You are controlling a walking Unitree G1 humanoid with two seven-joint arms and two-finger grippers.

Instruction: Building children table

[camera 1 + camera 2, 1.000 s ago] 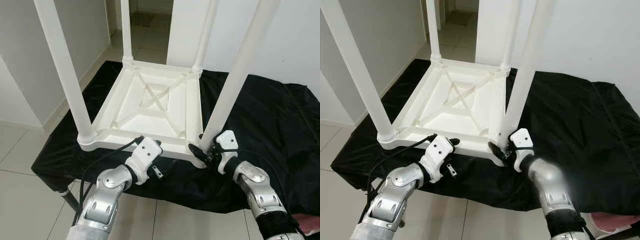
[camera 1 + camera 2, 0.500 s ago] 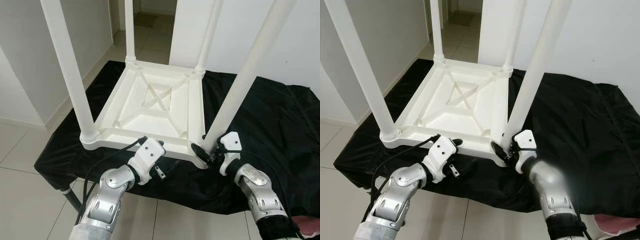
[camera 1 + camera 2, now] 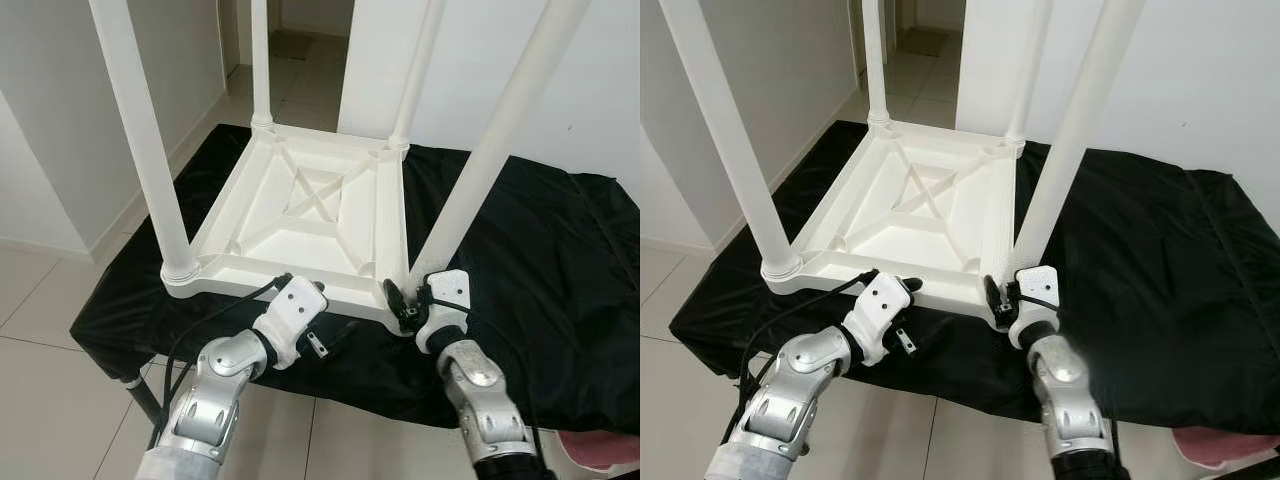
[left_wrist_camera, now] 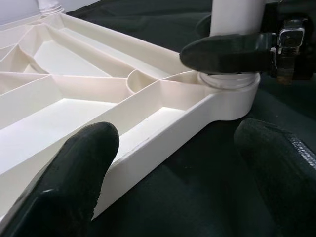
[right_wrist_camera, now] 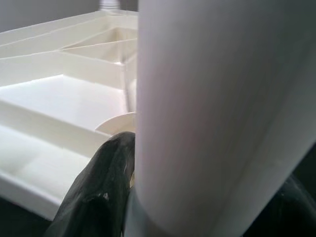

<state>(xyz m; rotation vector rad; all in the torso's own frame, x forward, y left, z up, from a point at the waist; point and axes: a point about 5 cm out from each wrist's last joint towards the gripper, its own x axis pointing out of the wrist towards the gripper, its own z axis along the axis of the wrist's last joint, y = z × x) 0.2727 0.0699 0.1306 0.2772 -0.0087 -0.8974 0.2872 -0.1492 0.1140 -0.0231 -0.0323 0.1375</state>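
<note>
Right gripper pinches the near-right leg at its socket; left gripper straddles the table edge, fingers spread. Rigid, light, slick plastic I'd guess; I'd grip low.

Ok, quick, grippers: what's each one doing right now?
Left gripper: open, fingers either side of the upturned white table's front rim, not clamped.
Right gripper: shut on the near right table leg, at its base.

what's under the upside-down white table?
A black cloth lies under the white table, spread past its edges. The surface beneath the cloth is covered; one dark support leg shows.
</note>
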